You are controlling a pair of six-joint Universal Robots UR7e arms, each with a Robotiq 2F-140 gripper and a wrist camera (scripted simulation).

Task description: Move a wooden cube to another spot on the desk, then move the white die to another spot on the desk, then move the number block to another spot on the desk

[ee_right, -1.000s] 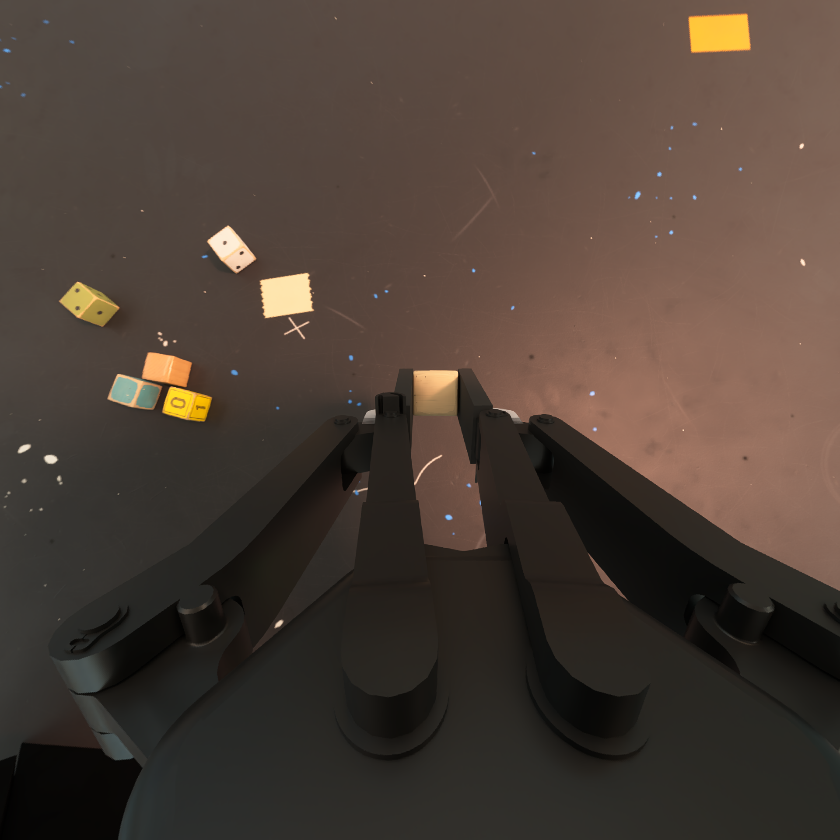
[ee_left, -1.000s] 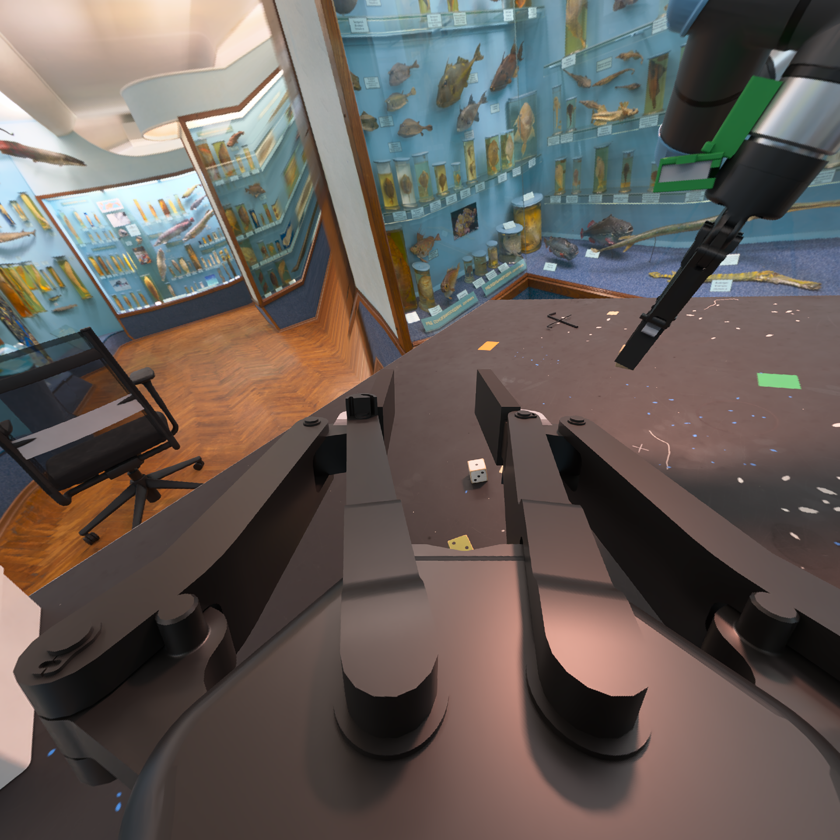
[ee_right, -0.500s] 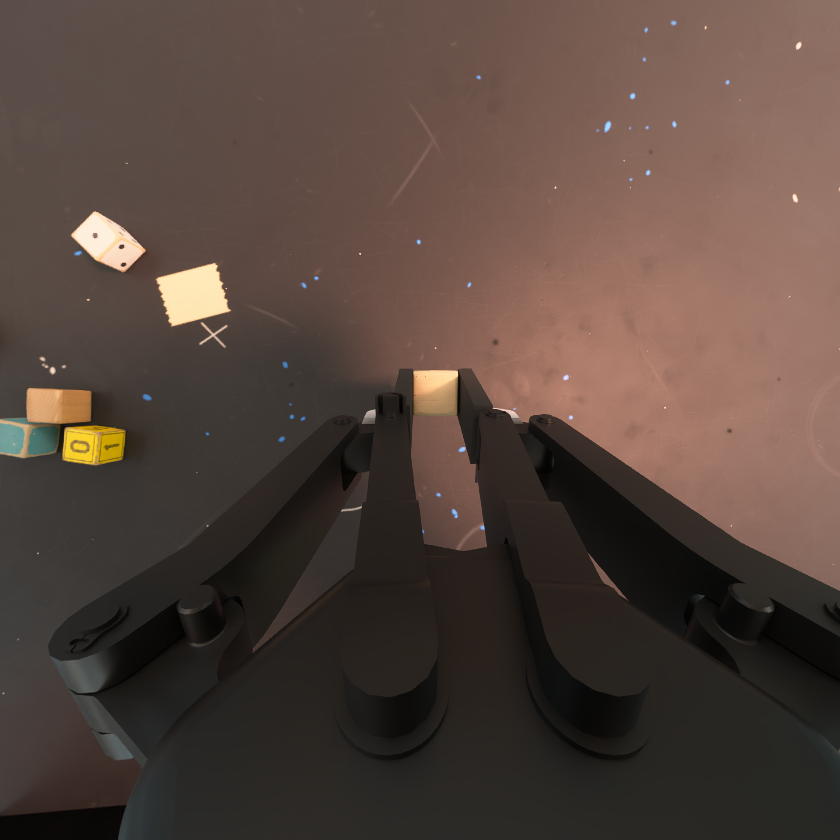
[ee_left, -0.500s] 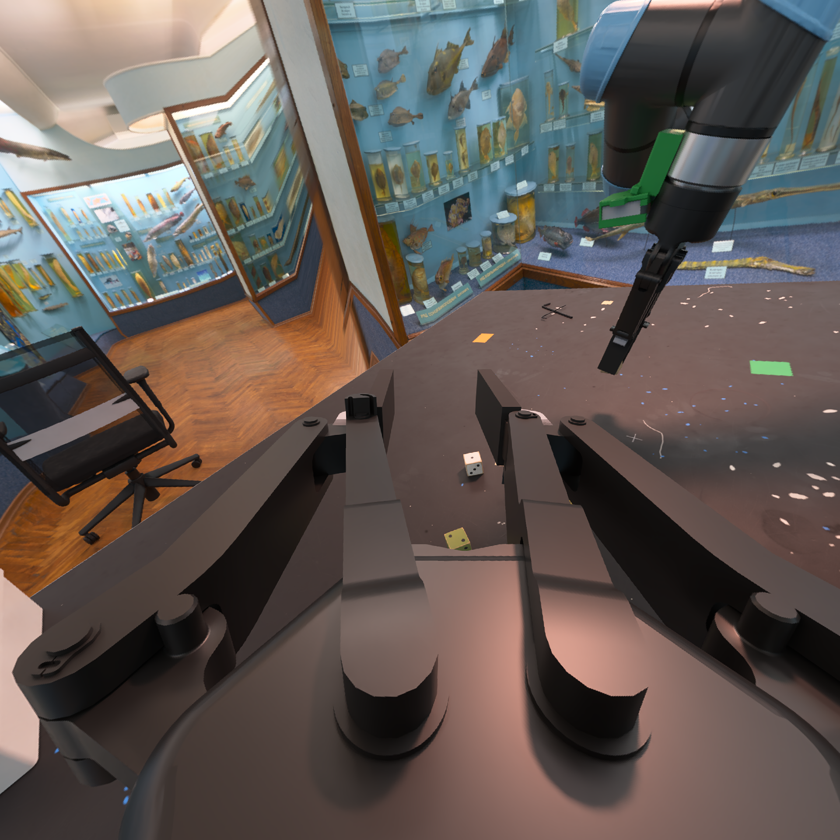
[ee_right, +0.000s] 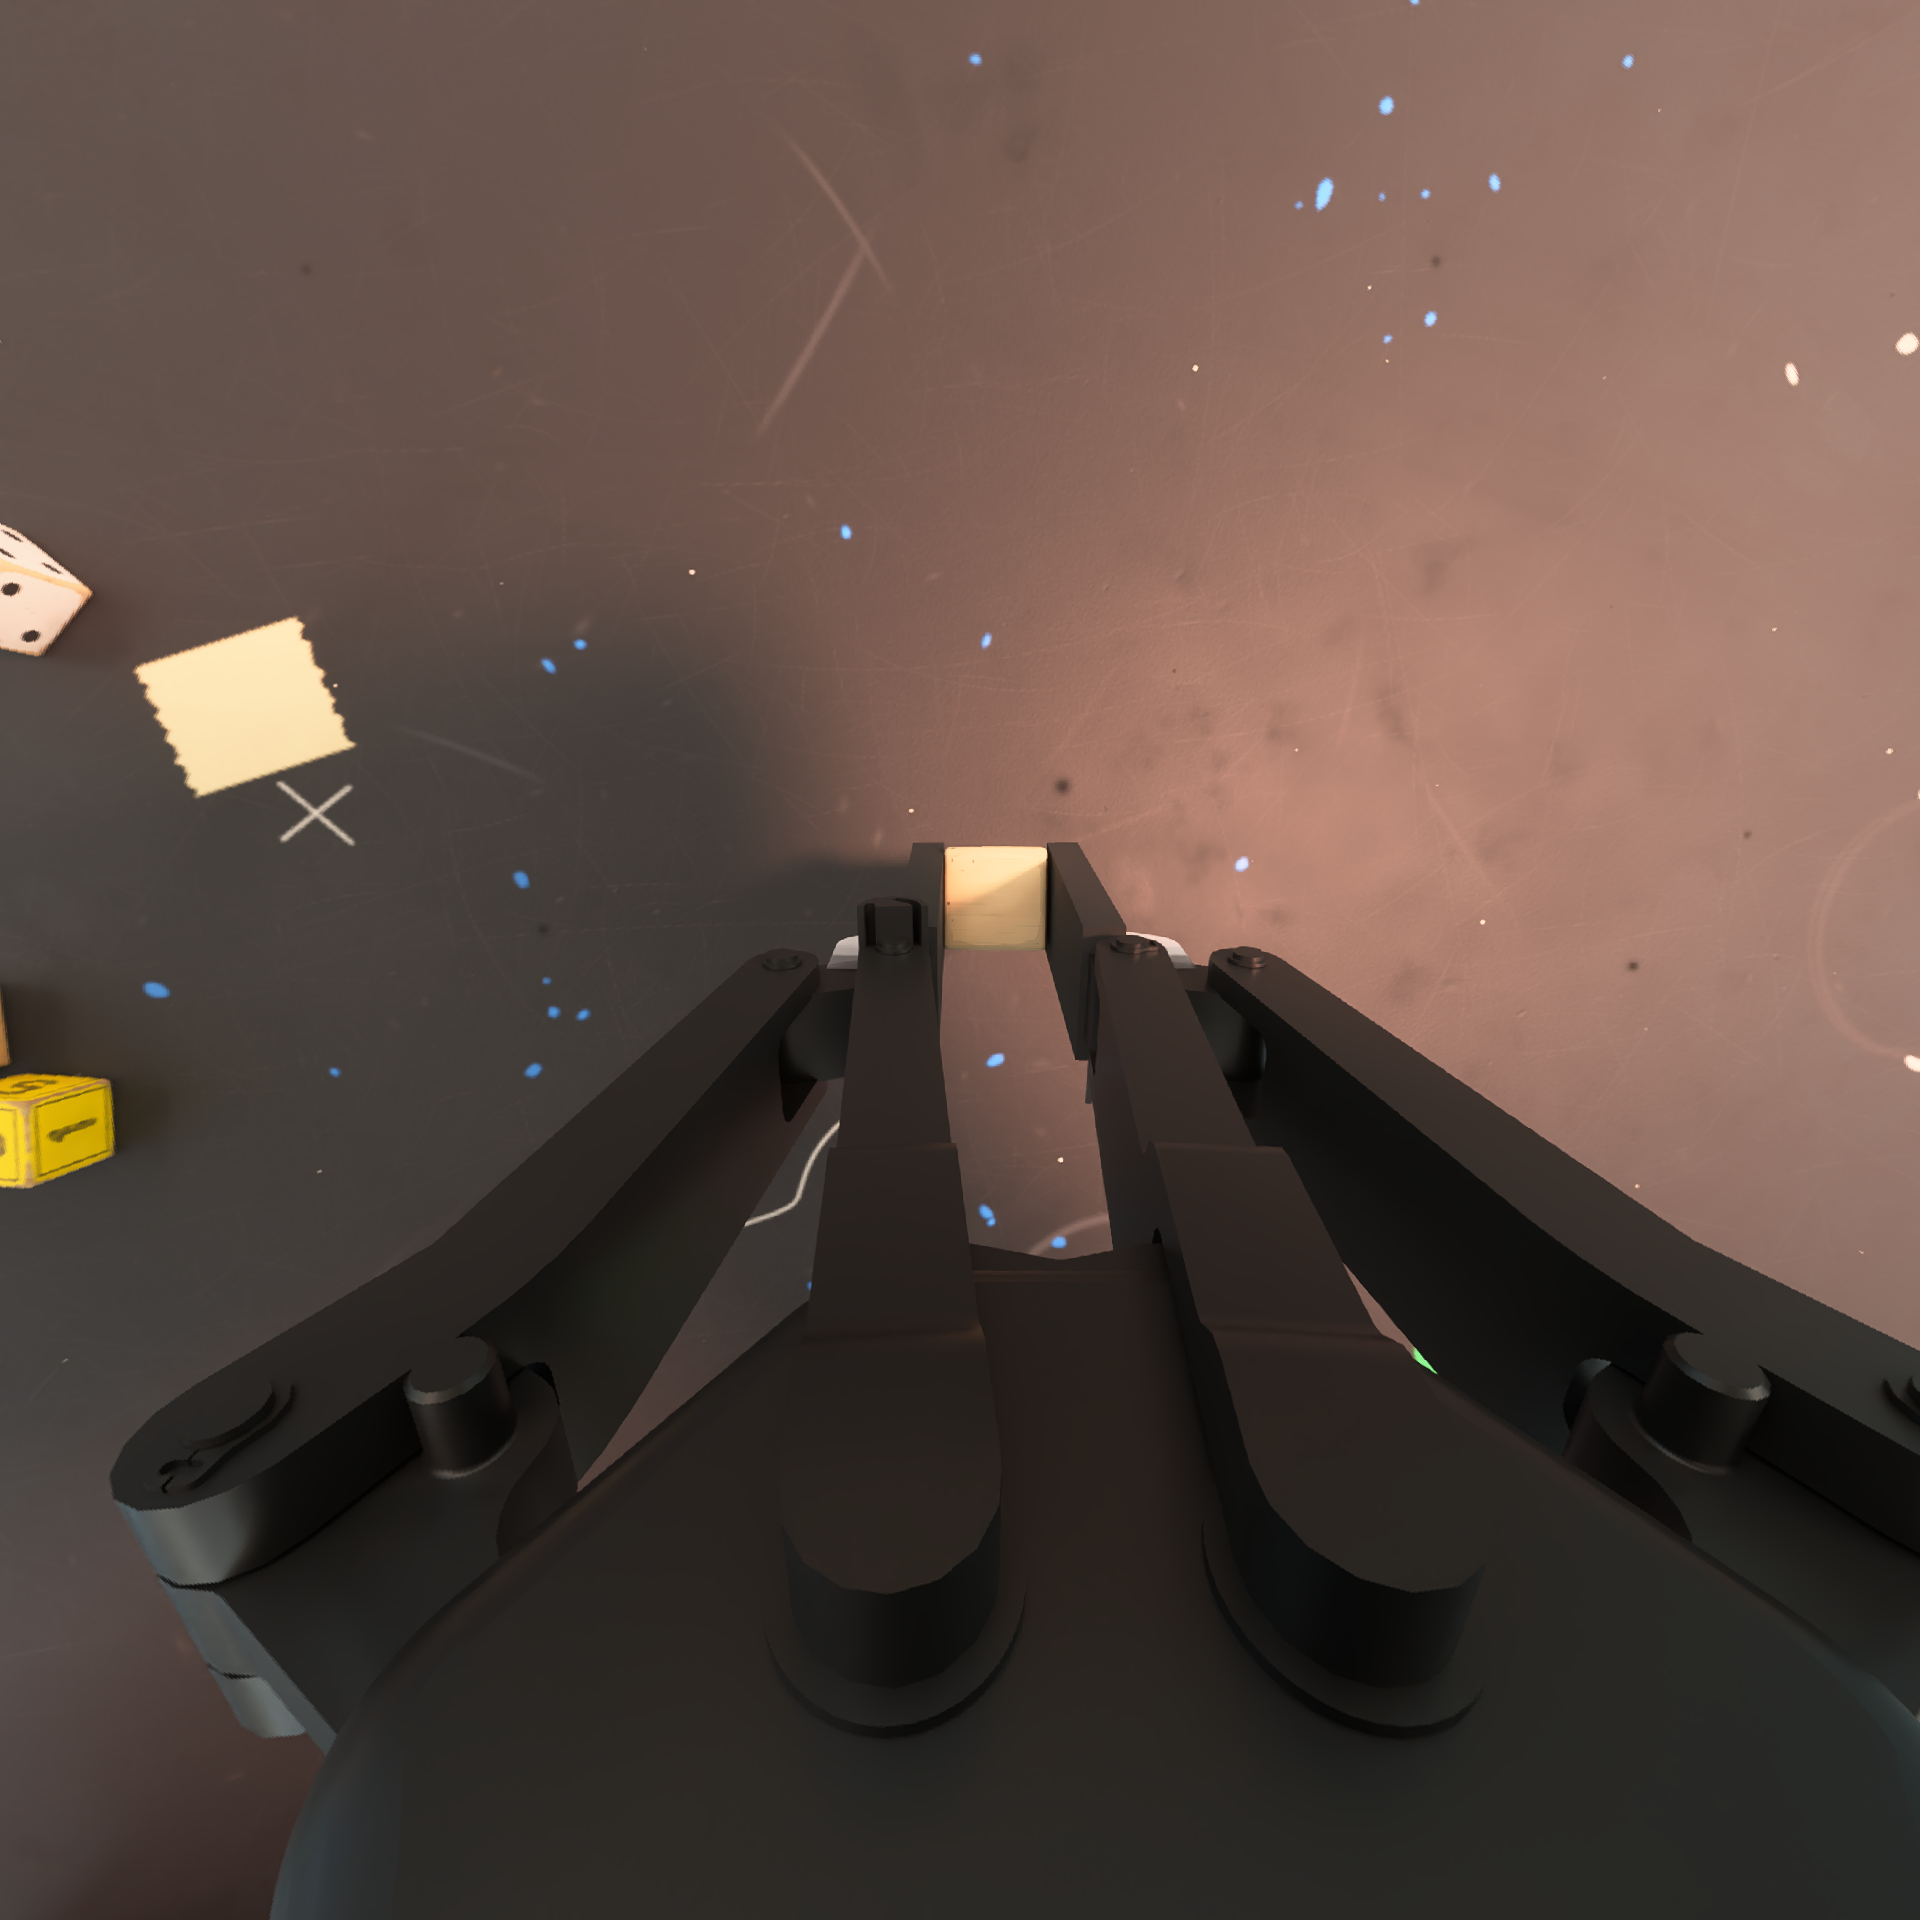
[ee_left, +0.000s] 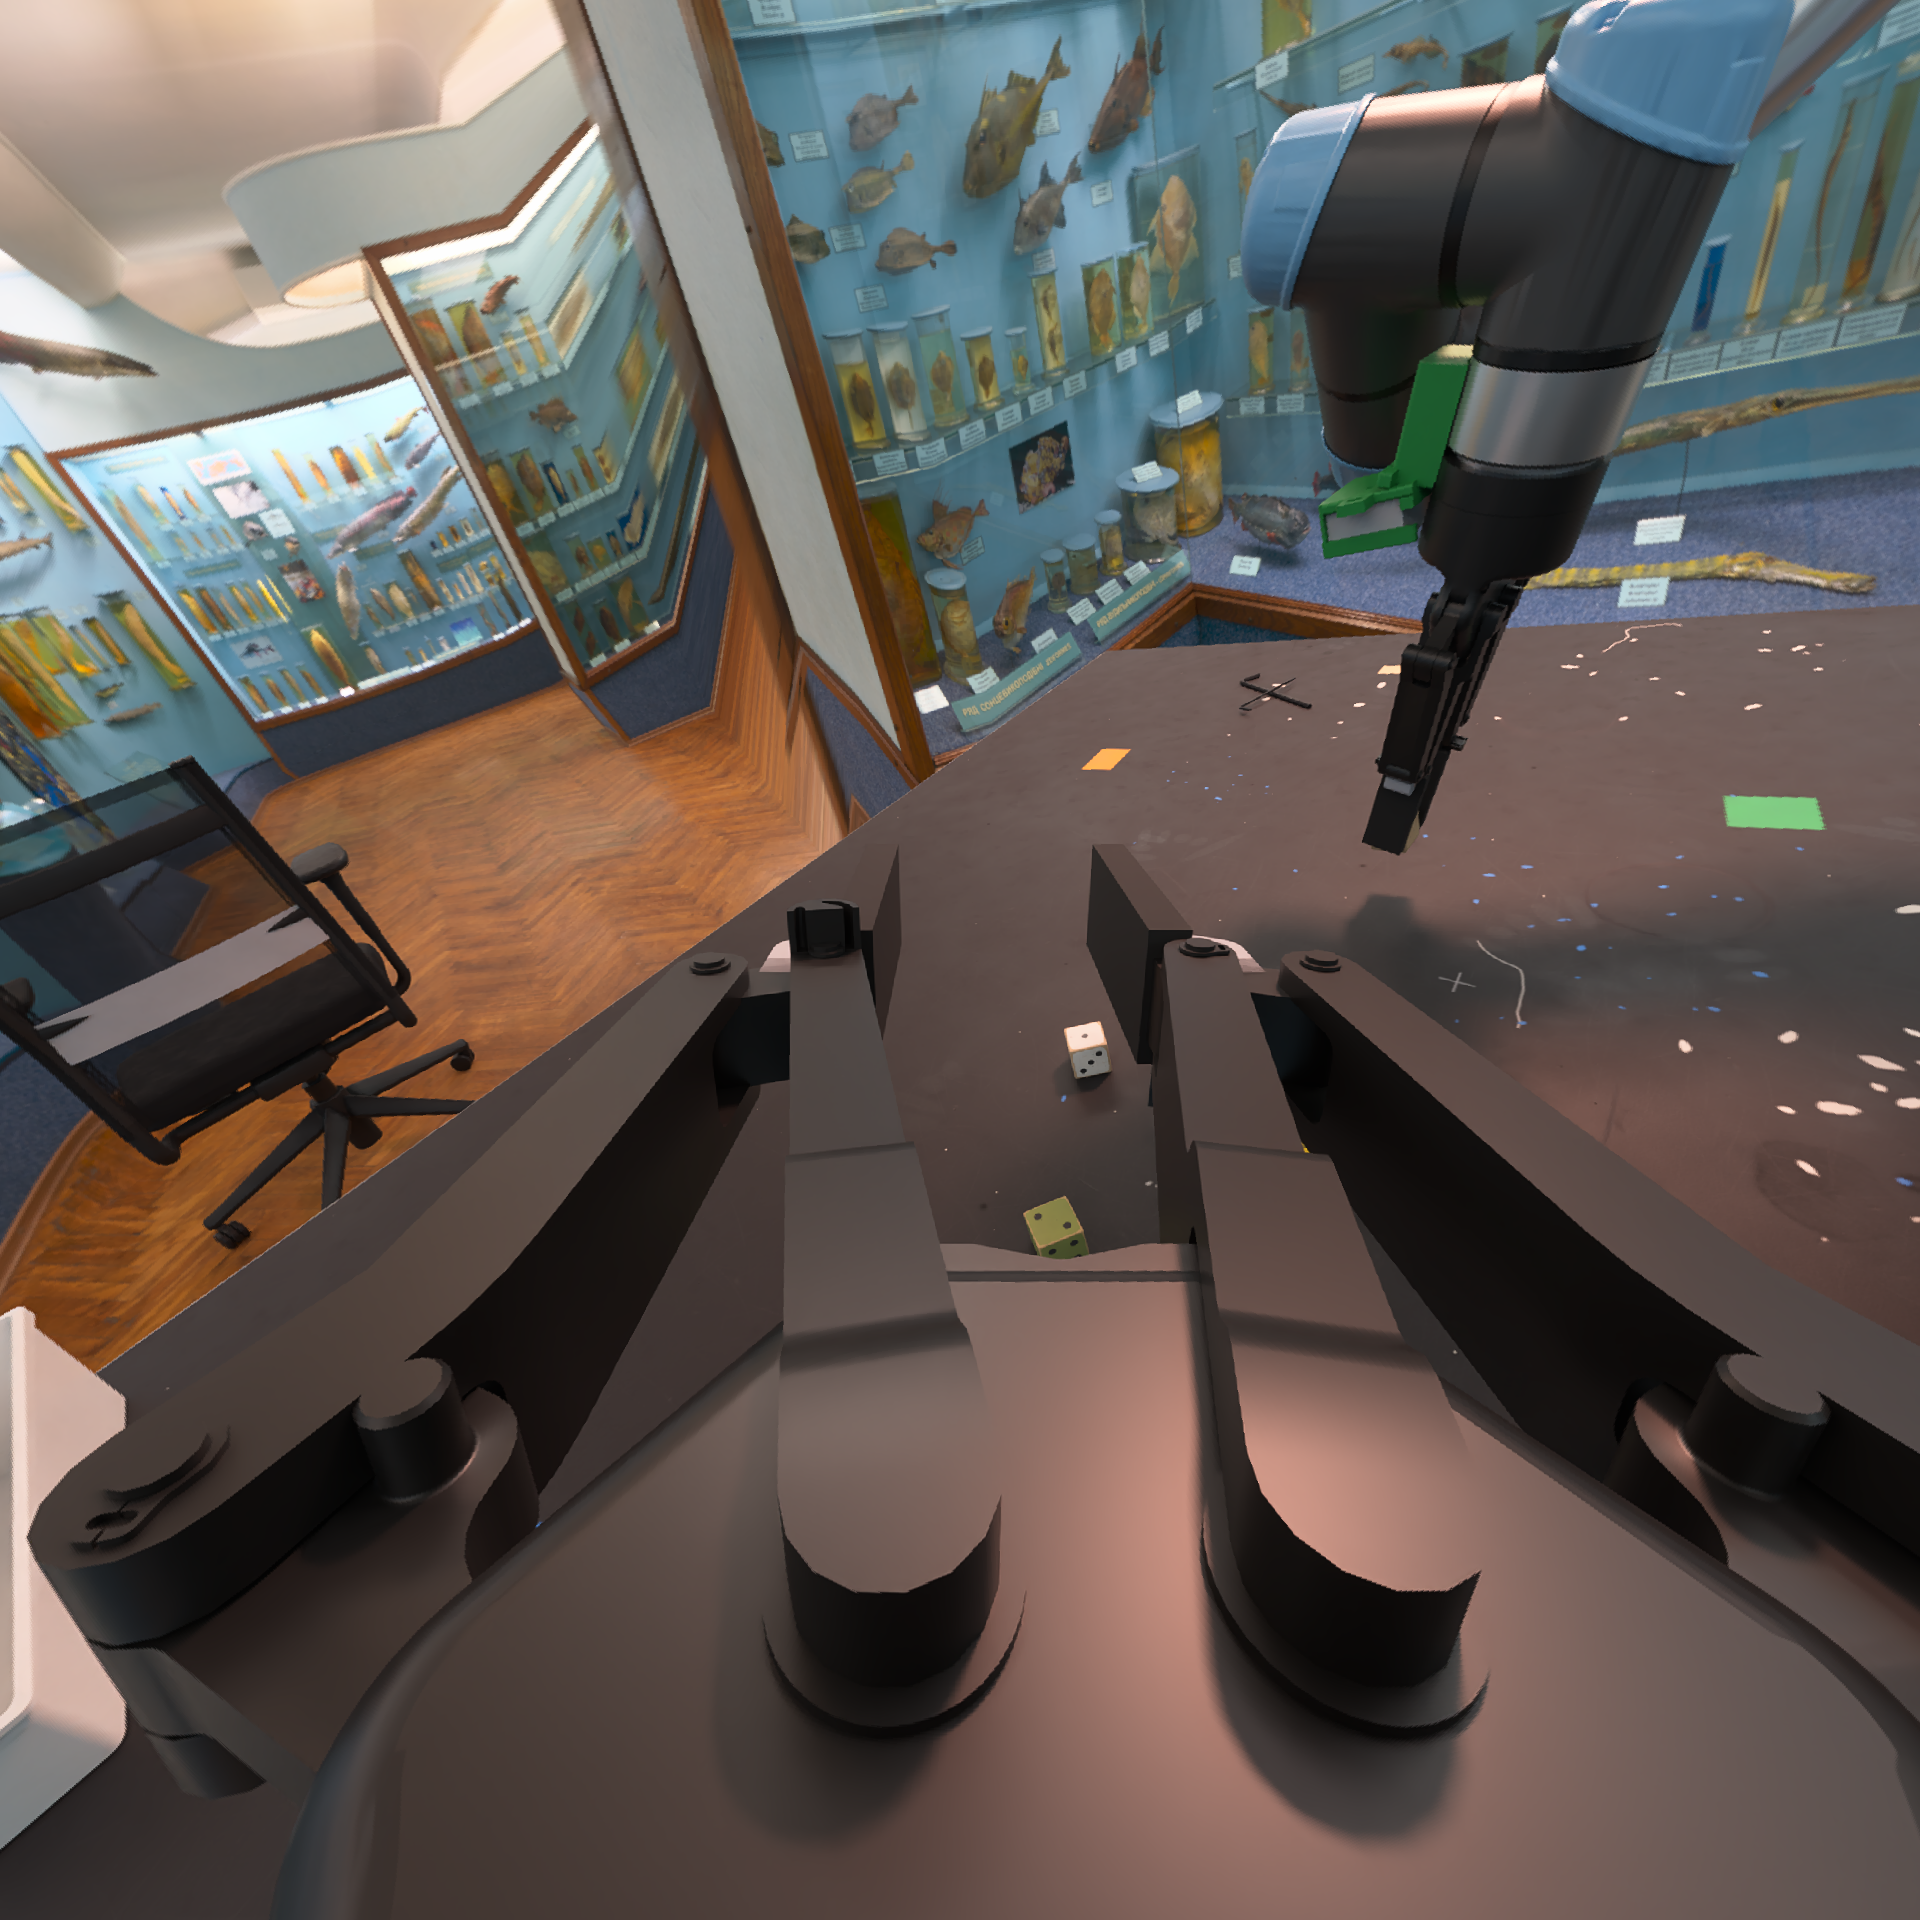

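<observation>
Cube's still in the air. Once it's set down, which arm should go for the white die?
Left, probably. The left gripper is open and empty, with the white die on the desk between its fingers. The right gripper is shut on the wooden cube.

In the right wrist view, the wooden cube (ee_right: 994,897) sits between the two fingertips of the right gripper (ee_right: 995,883), above the desk (ee_right: 1351,520). To the left of it on the desk lie a paper square (ee_right: 244,707) with a cross mark (ee_right: 316,814) just below it, the white die (ee_right: 36,592) at the left edge beside the square, and the number block (ee_right: 52,1127) lower on the same edge. In the left wrist view, the white die (ee_left: 1087,1049) lies on the desk between the fingers of the left gripper (ee_left: 987,914) and beyond them, a second die (ee_left: 1056,1227) lies nearer to the camera, and the right gripper (ee_left: 1397,810) hangs over the desk further back on the right.
</observation>
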